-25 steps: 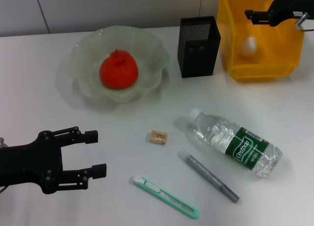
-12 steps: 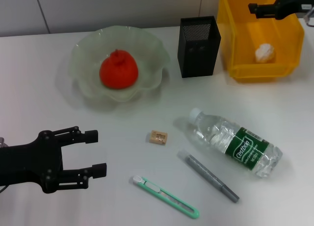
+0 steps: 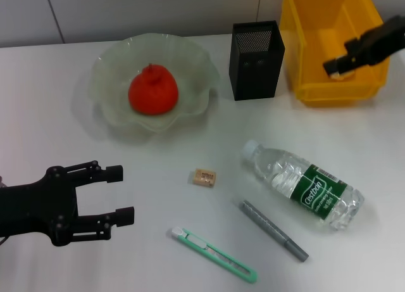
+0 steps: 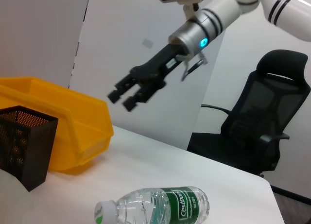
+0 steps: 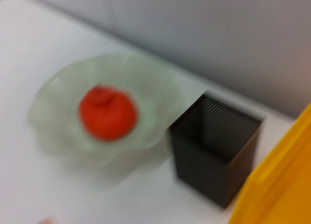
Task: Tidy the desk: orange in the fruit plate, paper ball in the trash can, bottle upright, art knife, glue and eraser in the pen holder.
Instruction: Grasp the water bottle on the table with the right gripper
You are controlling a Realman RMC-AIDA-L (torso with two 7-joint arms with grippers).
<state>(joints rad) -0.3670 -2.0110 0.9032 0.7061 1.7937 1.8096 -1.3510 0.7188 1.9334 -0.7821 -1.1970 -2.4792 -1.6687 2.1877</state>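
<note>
The right gripper (image 3: 335, 65) hangs empty, fingers spread wide, over the yellow trash can (image 3: 304, 83), the left gripper (image 3: 120, 194) waits wide open, and the bottle (image 3: 302, 185) lying near the table's right looks slick and squashy, best gripped mid-body.

Bare desk (image 3: 57, 133) lies open between the bowl (image 3: 190, 57) and the eraser (image 3: 204, 177). The bottle (image 3: 304, 187), pen (image 3: 273, 230) and knife (image 3: 214, 254) crowd the near right.
</note>
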